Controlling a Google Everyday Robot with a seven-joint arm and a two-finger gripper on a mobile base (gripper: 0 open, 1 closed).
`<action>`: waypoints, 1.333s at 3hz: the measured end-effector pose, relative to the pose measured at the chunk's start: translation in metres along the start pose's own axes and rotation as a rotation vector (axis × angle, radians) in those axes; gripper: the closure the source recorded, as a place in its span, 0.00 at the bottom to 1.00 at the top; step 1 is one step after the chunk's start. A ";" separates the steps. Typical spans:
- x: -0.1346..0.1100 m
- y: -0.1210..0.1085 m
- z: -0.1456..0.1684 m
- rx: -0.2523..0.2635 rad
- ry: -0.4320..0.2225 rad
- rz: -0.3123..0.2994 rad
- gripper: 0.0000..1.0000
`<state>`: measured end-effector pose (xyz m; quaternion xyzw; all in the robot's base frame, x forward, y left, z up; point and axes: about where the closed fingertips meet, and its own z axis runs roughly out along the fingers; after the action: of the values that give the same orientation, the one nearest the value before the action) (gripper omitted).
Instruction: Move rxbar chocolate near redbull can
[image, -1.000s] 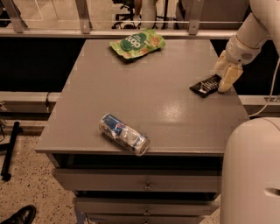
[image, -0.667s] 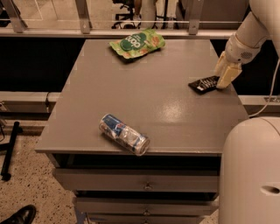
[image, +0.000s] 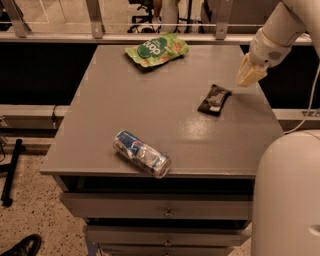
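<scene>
The rxbar chocolate (image: 214, 99), a flat black wrapper with white lettering, lies on the grey table (image: 150, 105) at the right middle. The redbull can (image: 141, 153), silver and blue, lies on its side near the table's front edge, well to the left of and in front of the bar. My gripper (image: 250, 74) hangs above the table's right side, up and to the right of the bar, apart from it and holding nothing.
A green snack bag (image: 156, 48) lies at the table's back middle. Drawers sit under the table front. My white base (image: 287, 195) fills the lower right. A railing runs behind the table. A shoe shows at the floor's lower left.
The bar has slid left, away from the table's right edge. My gripper, which was down against the bar, has lifted off it and now stands apart from it.
</scene>
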<state>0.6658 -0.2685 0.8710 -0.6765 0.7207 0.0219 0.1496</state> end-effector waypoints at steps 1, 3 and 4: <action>-0.038 0.025 -0.021 -0.021 -0.051 -0.014 1.00; -0.084 0.105 -0.023 -0.120 -0.107 0.010 0.75; -0.083 0.098 -0.019 -0.111 -0.112 0.010 0.53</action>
<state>0.5694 -0.1841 0.8933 -0.6780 0.7121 0.1005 0.1520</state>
